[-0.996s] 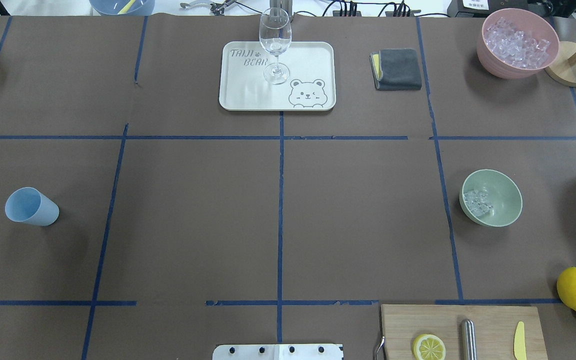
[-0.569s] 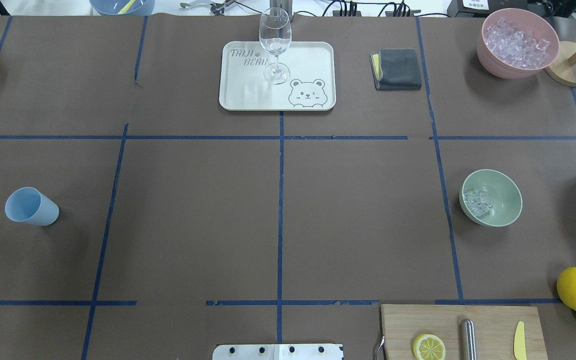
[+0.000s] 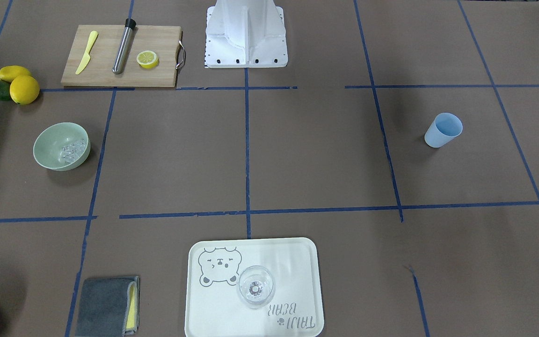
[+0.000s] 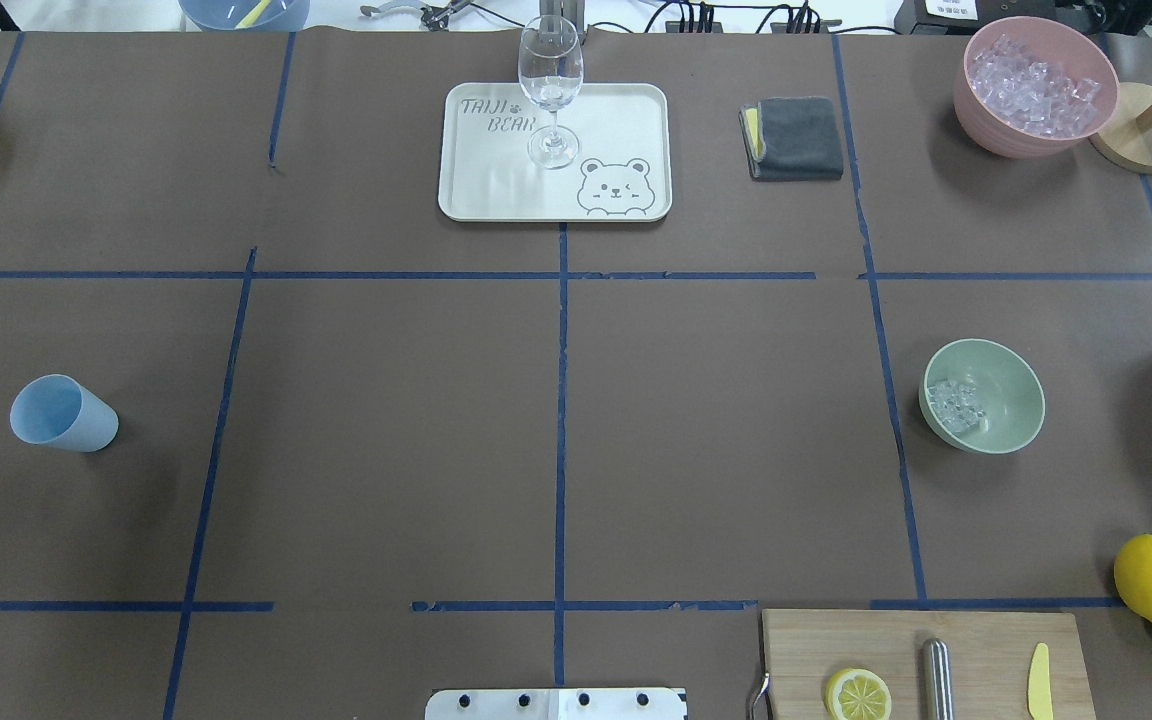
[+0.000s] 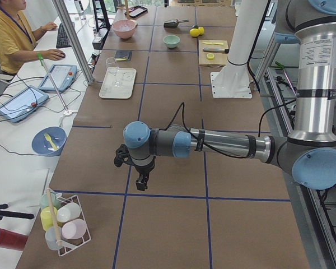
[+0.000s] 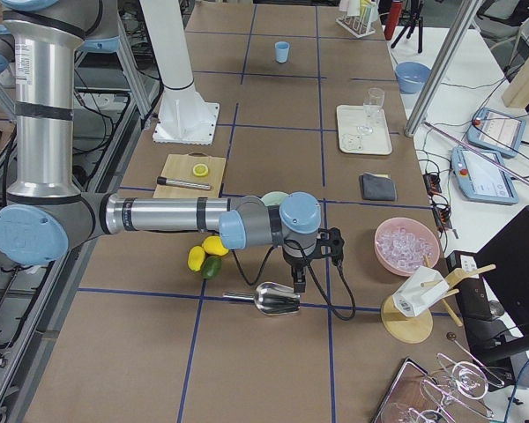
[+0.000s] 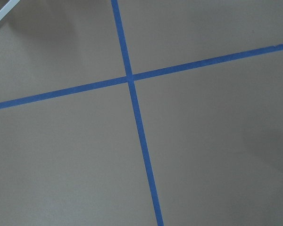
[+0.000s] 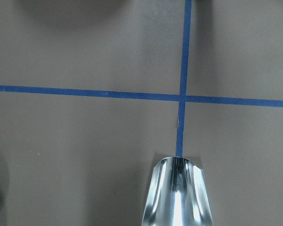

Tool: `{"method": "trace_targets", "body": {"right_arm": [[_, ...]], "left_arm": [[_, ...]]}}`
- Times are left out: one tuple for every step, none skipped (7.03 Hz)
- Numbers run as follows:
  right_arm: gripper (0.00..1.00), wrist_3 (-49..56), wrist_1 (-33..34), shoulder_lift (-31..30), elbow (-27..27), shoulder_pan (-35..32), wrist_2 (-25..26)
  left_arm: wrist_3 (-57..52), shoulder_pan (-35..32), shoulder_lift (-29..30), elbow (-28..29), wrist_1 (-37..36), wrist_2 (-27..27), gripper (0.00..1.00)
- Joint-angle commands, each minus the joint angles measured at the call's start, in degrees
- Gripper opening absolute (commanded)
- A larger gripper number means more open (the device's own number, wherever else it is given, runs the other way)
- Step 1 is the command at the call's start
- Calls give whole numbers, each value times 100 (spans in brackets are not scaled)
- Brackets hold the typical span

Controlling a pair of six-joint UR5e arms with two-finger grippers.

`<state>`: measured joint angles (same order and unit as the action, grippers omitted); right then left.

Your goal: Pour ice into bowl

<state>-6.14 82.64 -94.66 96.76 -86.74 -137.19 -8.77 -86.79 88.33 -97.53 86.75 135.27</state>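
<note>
The sage-green bowl [image 4: 1006,385] stands on the right of the table, but on the left in the front view [image 3: 49,147]. A small heap of clear ice [image 4: 956,405] lies inside it [image 3: 73,150]. My right gripper [image 6: 297,282] shows only in the right side view, hanging just over a metal scoop [image 6: 273,300] on the table beyond the bowl. It is open. The scoop's mouth [image 8: 178,193] fills the bottom of the right wrist view. My left gripper [image 5: 141,182] shows only in the left side view, above bare table. It is open.
A pink bowl [image 4: 976,105] full of ice stands at the back right beside a wooden stand [image 4: 1141,135]. A blue cup [image 4: 61,412] stands far left. A tray [image 4: 496,190] with a glass, a grey cloth [image 4: 796,138], lemons [image 4: 1151,578] and a cutting board [image 4: 806,640] ring the table.
</note>
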Motion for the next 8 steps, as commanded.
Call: {"method": "trace_targets", "body": {"right_arm": [[100,-10,-11,-8,1,8,-1],[100,-10,-11,-17,18,8,-10],[100,-10,-11,-17,19,8,-10],[100,-10,-11,-43,27,8,-27],[100,-10,-11,-52,53,8,-36],[100,-10,-11,-70,36,8,-28],[100,-10,-2,-70,27,8,7],[100,-28,-2,-70,27,8,8]], "left_arm": [[-28,4,62,32,8,9,100],[-19,13,88,41,8,9,100],[-19,13,97,41,8,9,100],[-28,13,97,41,17,9,100],[-19,13,97,33,17,9,100],[-19,13,132,33,17,9,100],[-19,13,193,33,17,9,100],[-11,13,220,41,8,9,100]]}}
